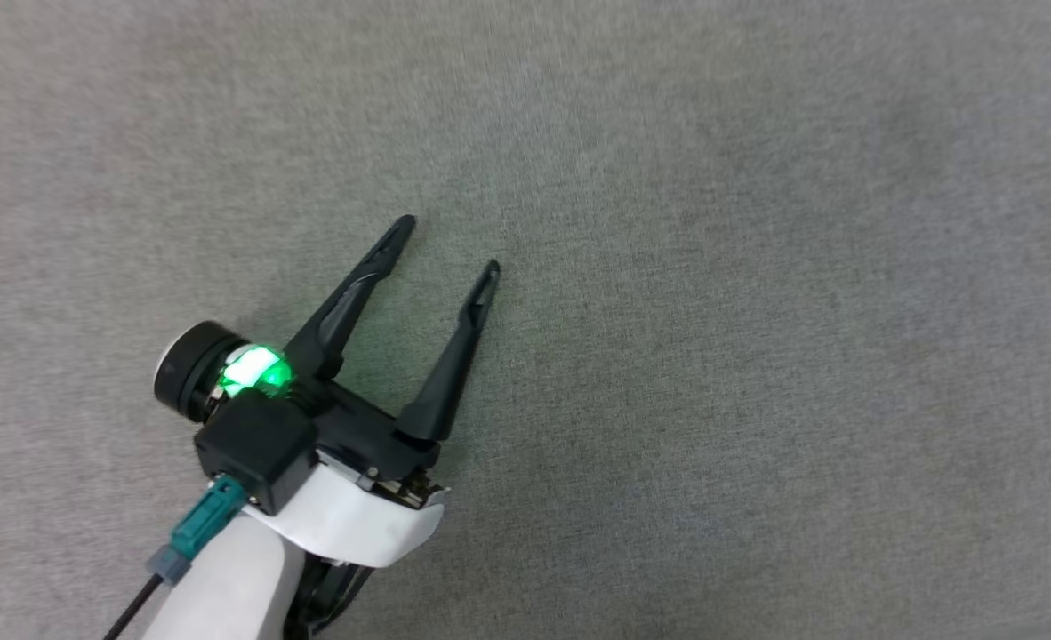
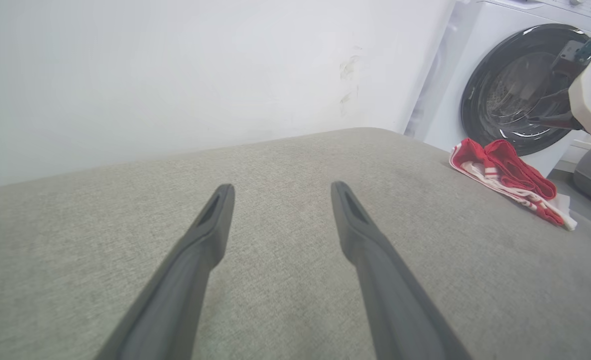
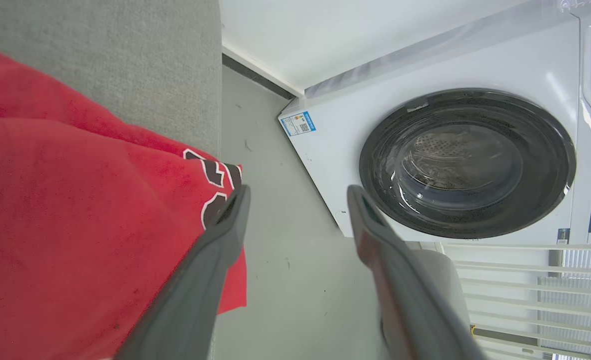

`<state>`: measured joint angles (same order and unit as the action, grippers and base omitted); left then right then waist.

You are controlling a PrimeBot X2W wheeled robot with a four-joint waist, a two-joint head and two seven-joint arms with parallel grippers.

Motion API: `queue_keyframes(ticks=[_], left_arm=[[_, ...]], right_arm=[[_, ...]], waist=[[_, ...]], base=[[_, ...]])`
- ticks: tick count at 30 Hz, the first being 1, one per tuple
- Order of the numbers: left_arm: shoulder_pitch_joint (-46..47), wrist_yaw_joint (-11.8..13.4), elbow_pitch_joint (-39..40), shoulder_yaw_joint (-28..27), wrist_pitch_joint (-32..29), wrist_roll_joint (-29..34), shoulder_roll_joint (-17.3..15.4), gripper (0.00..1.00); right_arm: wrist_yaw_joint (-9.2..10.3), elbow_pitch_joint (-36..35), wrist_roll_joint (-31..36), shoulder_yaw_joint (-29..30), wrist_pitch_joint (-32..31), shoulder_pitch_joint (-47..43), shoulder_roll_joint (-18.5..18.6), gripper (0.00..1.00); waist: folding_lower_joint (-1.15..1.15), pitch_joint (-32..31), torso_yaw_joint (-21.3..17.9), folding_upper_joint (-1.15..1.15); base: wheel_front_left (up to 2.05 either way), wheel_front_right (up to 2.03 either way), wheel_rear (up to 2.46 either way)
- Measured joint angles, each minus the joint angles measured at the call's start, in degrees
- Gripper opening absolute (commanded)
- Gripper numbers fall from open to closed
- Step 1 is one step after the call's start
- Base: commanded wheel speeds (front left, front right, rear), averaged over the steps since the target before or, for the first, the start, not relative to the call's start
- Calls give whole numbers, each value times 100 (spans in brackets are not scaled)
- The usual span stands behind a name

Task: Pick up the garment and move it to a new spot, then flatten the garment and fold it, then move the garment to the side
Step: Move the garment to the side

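- Left gripper (image 1: pixel 448 244) has its two fingers spread wide, with nothing between them. It hangs just over the bare grey cushion (image 1: pixel 757 356).
- I think it is moving to be out of the way. No cloth is near it to grab.
- Right gripper (image 3: pixel 299 192) is spread too, and it pinches nothing. Its left finger is over the edge of the shirt (image 3: pixel 75 200). I cannot tell if it touches.
- The shirt is red. A bit of black and white lettering shows by that finger.
- From the left wrist view it looks like a small, low bundle, with white and striped bits along its near side.
- It lies at the far right edge of the cushion, well apart from the left gripper. One corner sticks out past the edge, over the floor (image 3: pixel 270 200).
- A washer (image 3: pixel 468 162) with a round dark door stands on the floor past that edge.
- The shirt looks folded and put to the side, so I think the job is almost done.
- The right gripper should lift away slowly. A finger could catch the cloth and pull the fold open. The corner that sticks out could make the shirt slip down.
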<state>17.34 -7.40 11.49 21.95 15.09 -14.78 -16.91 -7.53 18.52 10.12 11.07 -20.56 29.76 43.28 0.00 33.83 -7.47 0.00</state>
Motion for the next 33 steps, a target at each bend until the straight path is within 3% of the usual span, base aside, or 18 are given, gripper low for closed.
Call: queue_keyframes(ticks=[10, 15, 25, 33], left_arm=[[-836, 25, -475, -1310, -2, -36, 554, 100], [-1146, 31, -721, -1924, 0, 14, 683, 100], [-1699, 14, -1018, -2294, -1, 246, 806, 100], [-1943, 5, -1103, -2323, -1, 310, 964, 100]], right_arm=[[1, -804, -375, -255, 1091, 83, -860, 100], [1, -1250, -795, -409, 1560, -146, -1731, 100], [2, -1790, -1380, -511, 2416, -1408, -3238, 100], [2, -1522, -1462, -703, 3139, -2331, -3852, 100]], waist=[[-1, -1207, 200, 0], [-1, -1777, 348, 0], [-1, -2474, 630, 0], [-1, -2769, 732, 0]], base=[[0, 0, 0], [0, 0, 0], [0, 0, 0], [0, 0, 0]])
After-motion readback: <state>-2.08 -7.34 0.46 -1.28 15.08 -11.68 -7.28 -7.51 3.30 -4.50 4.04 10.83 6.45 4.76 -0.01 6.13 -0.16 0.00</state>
